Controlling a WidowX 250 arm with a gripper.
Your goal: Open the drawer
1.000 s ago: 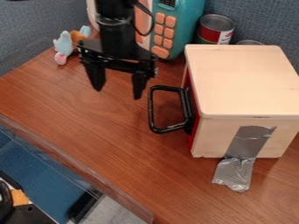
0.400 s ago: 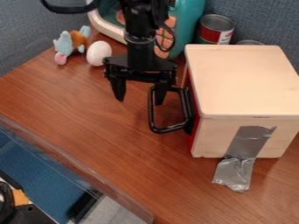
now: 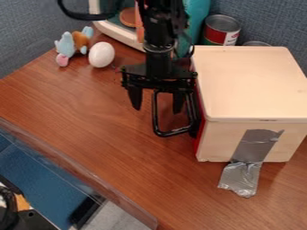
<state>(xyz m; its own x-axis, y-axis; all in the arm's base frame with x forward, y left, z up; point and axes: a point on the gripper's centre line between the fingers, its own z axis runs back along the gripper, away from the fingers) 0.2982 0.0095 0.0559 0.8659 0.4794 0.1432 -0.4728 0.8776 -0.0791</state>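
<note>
Currently I have the gripper (image 3: pixel 157 109) over the table (image 3: pixel 90 126), fingers spread, with the outer bar of the black handle (image 3: pixel 155 117) appearing between them; it juts from the red drawer front (image 3: pixel 198 137) on the wooden box (image 3: pixel 252 85).

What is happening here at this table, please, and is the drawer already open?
A black robot gripper hangs at the black handle of the red-fronted drawer in the wooden box. Its fingers are open, and in this view one is on each side of the handle's outer bar. They are not closed on it. The drawer looks shut, so the opening has probably not begun.
</note>
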